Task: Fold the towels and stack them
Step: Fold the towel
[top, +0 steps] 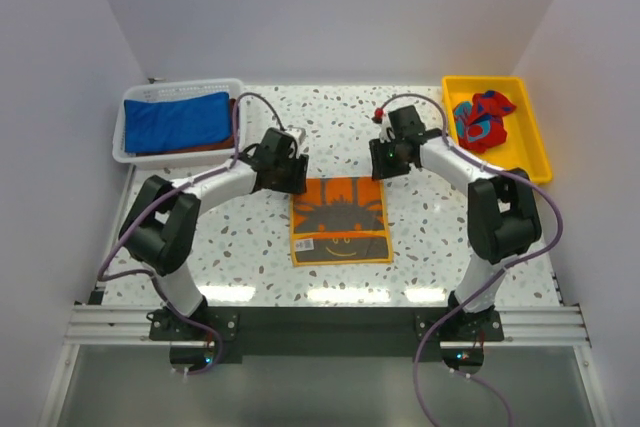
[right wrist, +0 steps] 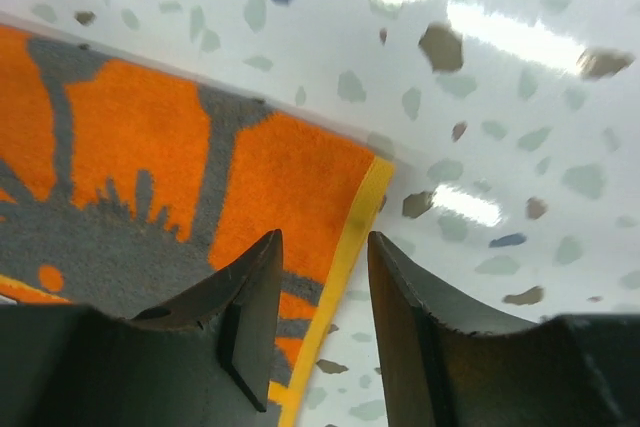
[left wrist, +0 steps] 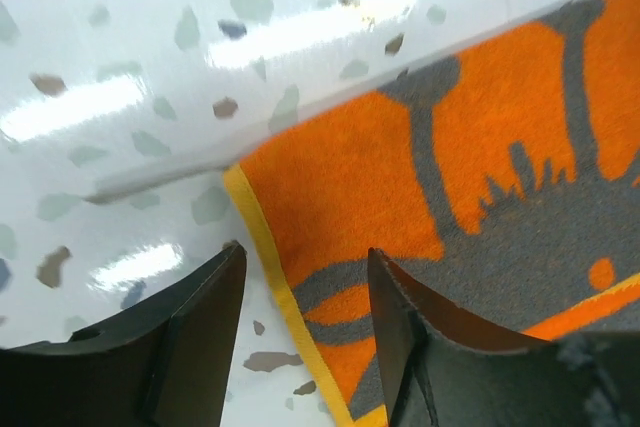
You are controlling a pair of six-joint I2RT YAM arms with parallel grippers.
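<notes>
Here, the orange towel [top: 340, 219] with its grey pattern lies folded over once on the speckled desk [top: 430, 237], midway between the two arms, its long sides running away from the bases. A narrow yellow border frames it.

The left hand [left wrist: 305, 272] hovers at the towel's far left corner. Its two dark fingers stand apart with nothing clamped between them. In the left wrist view the yellow border runs down through the gap, one finger over bare desk and the other over the cloth.

The right hand [right wrist: 325, 247] hangs over the far right corner in the mirrored pose. Its fingers are parted as well and grip nothing, and the yellow edge passes between them. Whether any fingertip touches the cloth or the desk cannot be told.

At the far left of the desk stands a white basket [top: 120, 137]. A folded blue towel [top: 178, 119] lies in it on top of a brown towel [top: 232, 122] that shows only at the edges. At the far right is a yellow tray [top: 535, 147] holding a crumpled red towel [top: 482, 119] with blue patches.
</notes>
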